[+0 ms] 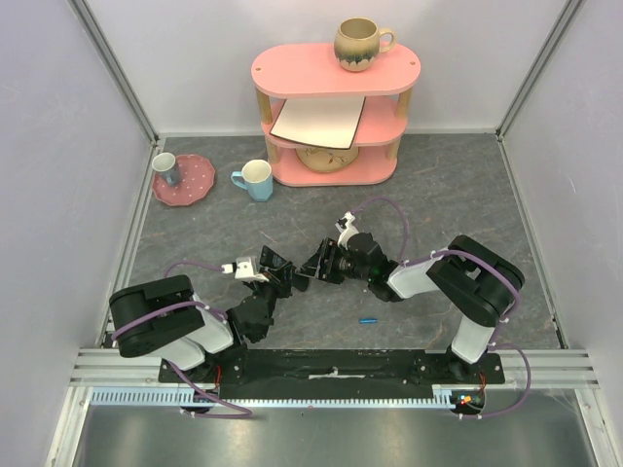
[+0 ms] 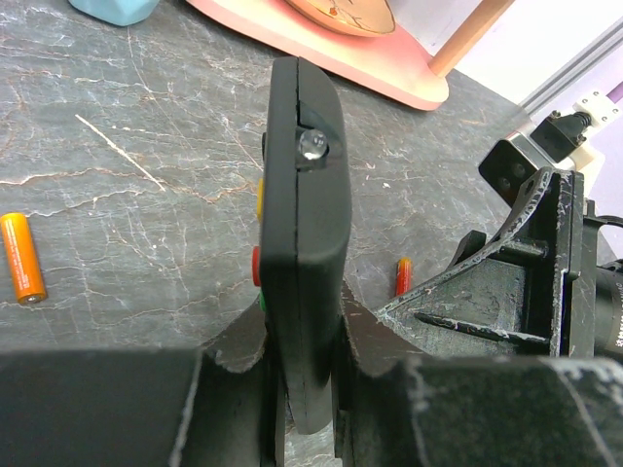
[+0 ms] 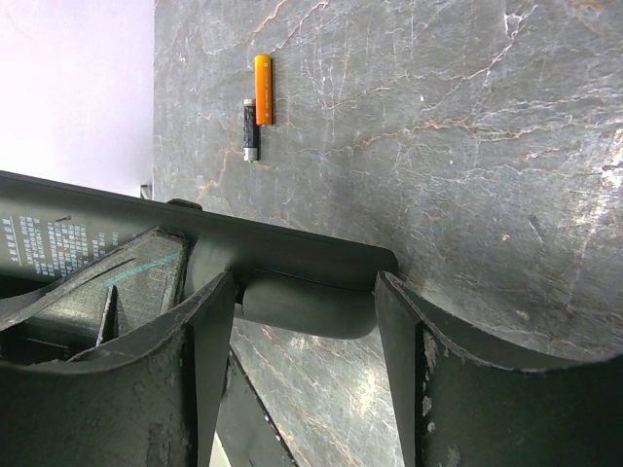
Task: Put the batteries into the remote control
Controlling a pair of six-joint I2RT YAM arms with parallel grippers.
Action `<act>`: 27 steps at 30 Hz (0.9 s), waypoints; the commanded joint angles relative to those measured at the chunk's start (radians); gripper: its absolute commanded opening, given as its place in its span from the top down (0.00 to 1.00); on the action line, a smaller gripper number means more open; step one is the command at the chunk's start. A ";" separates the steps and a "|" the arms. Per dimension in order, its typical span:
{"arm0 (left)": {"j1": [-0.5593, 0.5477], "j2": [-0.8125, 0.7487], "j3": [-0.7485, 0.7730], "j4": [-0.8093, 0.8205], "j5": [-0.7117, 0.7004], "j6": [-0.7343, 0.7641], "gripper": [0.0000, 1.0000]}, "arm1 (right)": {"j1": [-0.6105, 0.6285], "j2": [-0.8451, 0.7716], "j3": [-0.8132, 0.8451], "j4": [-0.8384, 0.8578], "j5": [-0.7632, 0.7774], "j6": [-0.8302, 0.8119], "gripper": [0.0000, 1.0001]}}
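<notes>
The remote control (image 2: 302,214) is a slim black bar, held edge-on between my left gripper's (image 2: 302,336) fingers, coloured buttons facing left. My left gripper (image 1: 275,275) is shut on it. My right gripper (image 3: 304,292) meets it from the back side, its fingers touching both sides of the remote's rounded end (image 3: 292,255). In the top view the right gripper (image 1: 317,265) sits tip to tip with the left. A red-orange battery (image 2: 402,276) lies on the table just right of the remote. A blue battery (image 1: 368,319) lies near the front. An orange battery (image 3: 263,89) and a dark one (image 3: 250,128) lie together further off.
A pink three-tier shelf (image 1: 331,68) with a brown mug (image 1: 360,44) stands at the back. A light blue mug (image 1: 255,180) and a pink plate (image 1: 200,185) holding a cup stand at the back left. Grey walls close in both sides.
</notes>
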 commanded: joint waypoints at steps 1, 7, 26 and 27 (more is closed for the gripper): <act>-0.008 -0.010 -0.025 0.286 0.009 0.042 0.98 | 0.019 0.021 0.015 -0.056 0.013 -0.029 0.35; -0.008 -0.013 -0.026 0.286 0.003 0.044 0.98 | 0.017 0.013 0.009 -0.056 0.015 -0.028 0.35; -0.008 -0.019 -0.032 0.286 -0.014 0.058 0.98 | 0.019 -0.019 0.004 -0.082 0.026 -0.037 0.36; -0.010 -0.019 -0.032 0.286 -0.014 0.058 0.98 | 0.020 -0.021 0.004 -0.084 0.026 -0.037 0.36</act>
